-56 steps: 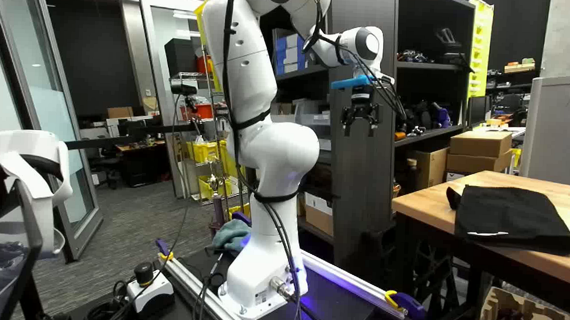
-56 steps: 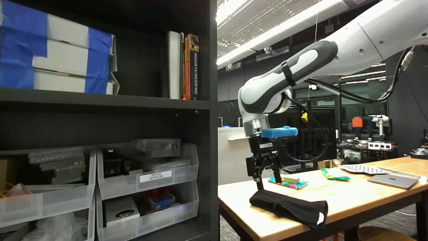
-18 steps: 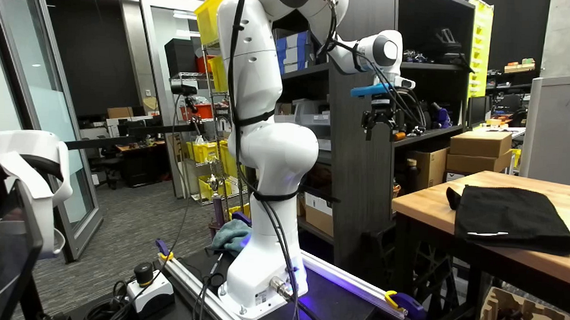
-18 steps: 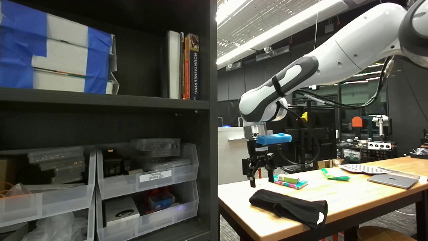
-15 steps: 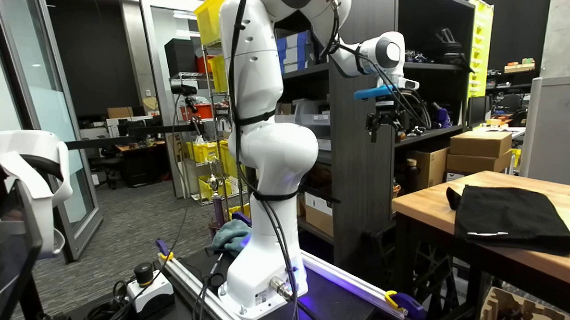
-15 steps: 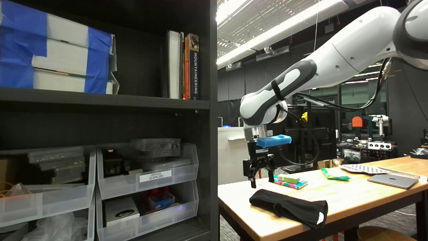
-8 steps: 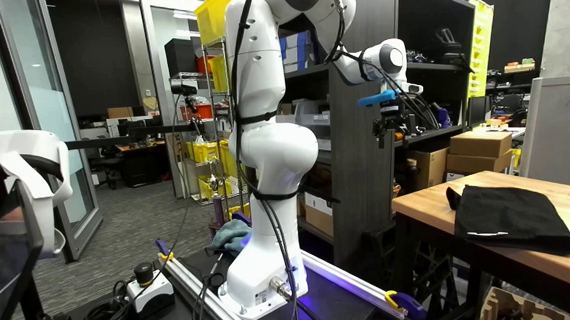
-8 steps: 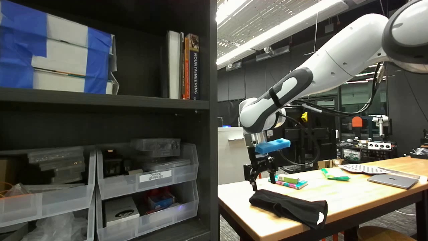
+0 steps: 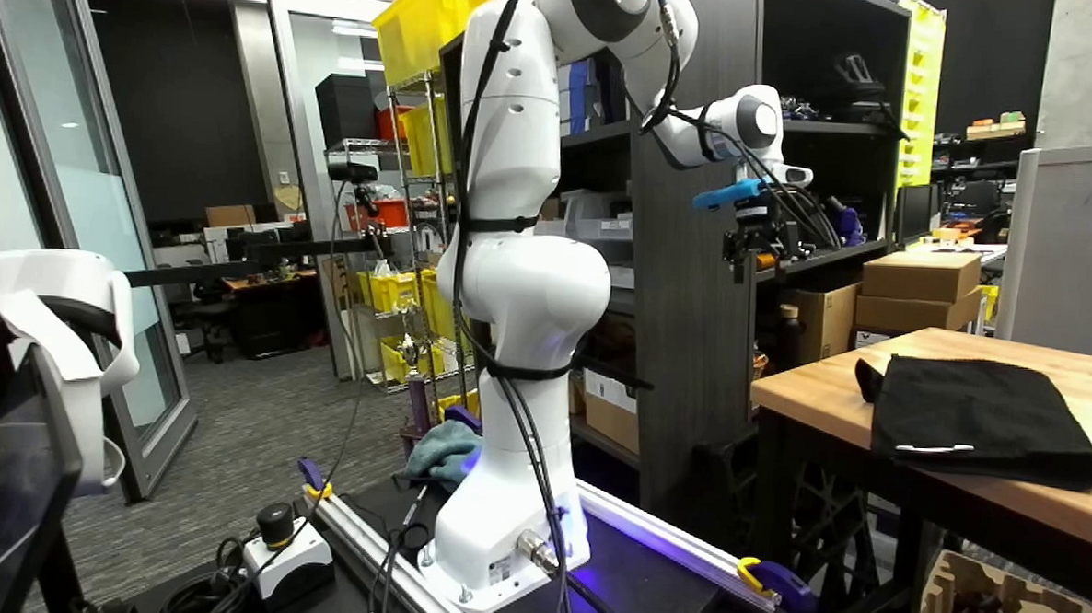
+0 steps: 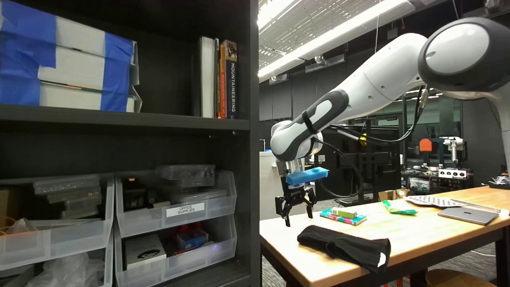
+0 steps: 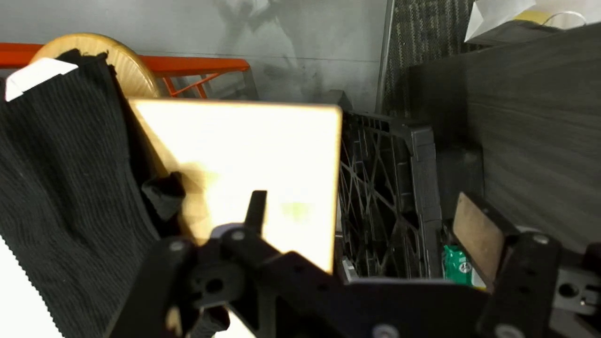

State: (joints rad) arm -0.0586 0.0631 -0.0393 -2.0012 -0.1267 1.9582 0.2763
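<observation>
The black cloth (image 10: 343, 246) lies folded on the wooden table (image 10: 414, 234); in the wrist view I have it toward 9 o'clock. In an exterior view my gripper (image 10: 299, 219) hangs at the cloth's 10 o'clock, clear of it, jaws spread wide. From the cloth, a small green box (image 10: 344, 213) on a flat turquoise item (image 10: 350, 221) sits at 12 o'clock, a green packet (image 10: 399, 209) at 2.

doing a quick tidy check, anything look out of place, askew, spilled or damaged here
Slightly: the cloth isn't fully on the table; one end sticks out past the edge, and a small flap juts from its side, so it looks loosely laid. I can see nothing spilled or damaged.
</observation>
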